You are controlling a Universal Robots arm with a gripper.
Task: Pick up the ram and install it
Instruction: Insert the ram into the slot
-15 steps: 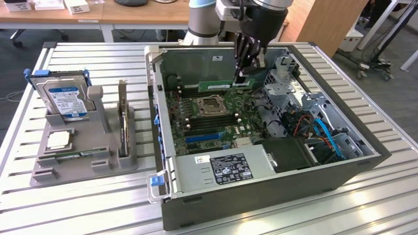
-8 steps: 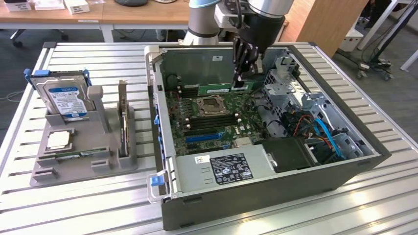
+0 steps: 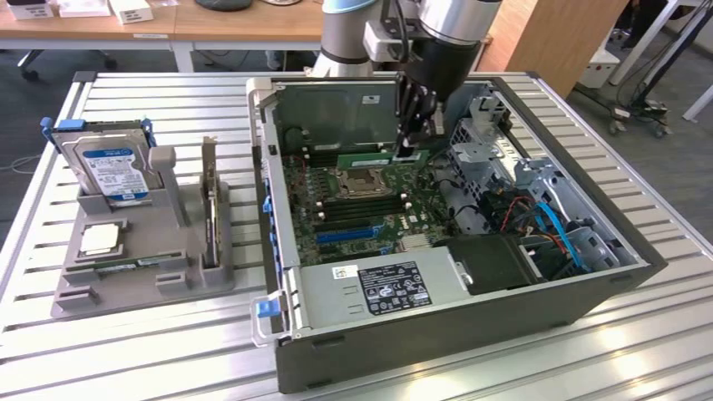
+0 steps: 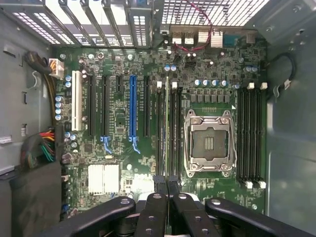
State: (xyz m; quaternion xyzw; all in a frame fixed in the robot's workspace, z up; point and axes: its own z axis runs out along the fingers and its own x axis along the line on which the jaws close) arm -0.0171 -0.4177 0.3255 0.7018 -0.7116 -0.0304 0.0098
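- Progress, judged from the exterior view: the pick-up is done, since the ram (image 3: 373, 157) is off the worktop (image 3: 167, 351) and inside the open case (image 3: 446, 342).
- In that view the fingers (image 3: 408, 117) point straight down and are drawn narrow on the ram's upper edge. The stick lies level just over the motherboard (image 3: 334, 213), beside the CPU socket (image 3: 362, 180).
- On the worktop at the exterior view's left, a grey holder (image 3: 145, 280) carries a hard drive (image 3: 112, 171) and an upright card (image 3: 209, 196), well apart from the case.
- In the wrist view the ram (image 4: 167, 128) shows edge-on as a thin line running away from the fingers (image 4: 159, 190), which clamp it between their tips.
- It lines up with the bank of memory slots (image 4: 174, 133) that lies between the CPU socket (image 4: 210, 143) and the blue slot (image 4: 132, 106). A second bank (image 4: 251, 136) on the socket's other side stands empty.
- I cannot tell whether the ram's lower edge touches its slot or hangs just above it.
- The fingers hold the stick and no latch can be seen closed on it, so the install looks unfinished. Full seating and locking appear to be what is left.
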